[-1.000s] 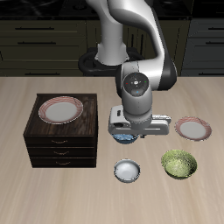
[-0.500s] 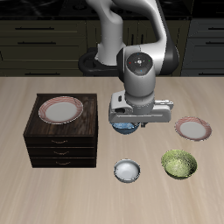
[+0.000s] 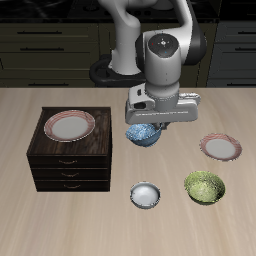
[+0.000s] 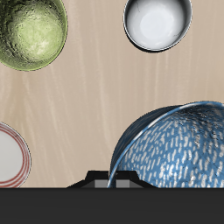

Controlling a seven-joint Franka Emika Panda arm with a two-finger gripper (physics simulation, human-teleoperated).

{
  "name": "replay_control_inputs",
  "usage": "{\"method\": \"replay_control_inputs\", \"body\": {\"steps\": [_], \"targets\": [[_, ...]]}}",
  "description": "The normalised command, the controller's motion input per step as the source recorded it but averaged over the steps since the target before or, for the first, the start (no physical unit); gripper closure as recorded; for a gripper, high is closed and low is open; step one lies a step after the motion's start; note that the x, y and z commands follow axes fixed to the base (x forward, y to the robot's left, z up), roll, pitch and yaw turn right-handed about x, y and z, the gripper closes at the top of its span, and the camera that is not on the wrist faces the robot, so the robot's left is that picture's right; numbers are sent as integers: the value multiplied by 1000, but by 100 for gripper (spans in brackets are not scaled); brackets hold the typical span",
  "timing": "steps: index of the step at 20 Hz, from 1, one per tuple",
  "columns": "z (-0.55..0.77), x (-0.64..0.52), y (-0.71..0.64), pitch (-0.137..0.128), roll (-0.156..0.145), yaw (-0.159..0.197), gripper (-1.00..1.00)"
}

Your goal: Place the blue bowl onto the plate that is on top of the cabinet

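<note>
The blue bowl (image 3: 142, 134) hangs above the table, clear of the wood, with my gripper (image 3: 150, 124) shut on its rim. In the wrist view the blue bowl (image 4: 175, 144) fills much of the picture, tilted, its mottled inside showing; my fingertips show at the bottom centre there, closed on its rim. The dark brown cabinet (image 3: 70, 165) stands beside the lifted bowl, a short way off. On its top lies the plate (image 3: 70, 125), white with a reddish-pink rim, nothing on it.
A second pink-rimmed plate (image 3: 221, 147) lies on the table on the other side of the arm. A green speckled bowl (image 3: 205, 186) and a small white-grey bowl (image 3: 146, 194) sit nearer the front edge, both at the top of the wrist view.
The gripper has risen with the blue bowl, lifting it off the table and carrying it upward. The other bowls and both plates stayed put.
</note>
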Motion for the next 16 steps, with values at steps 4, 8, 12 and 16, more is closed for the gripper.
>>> {"method": "replay_control_inputs", "body": {"steps": [4, 8, 12, 16], "targets": [[497, -128, -25, -94, -20, 40, 100], [353, -80, -60, -52, -13, 11, 100], [321, -133, -41, -70, -5, 17, 100], [296, -108, -15, -62, -7, 24, 100]]}}
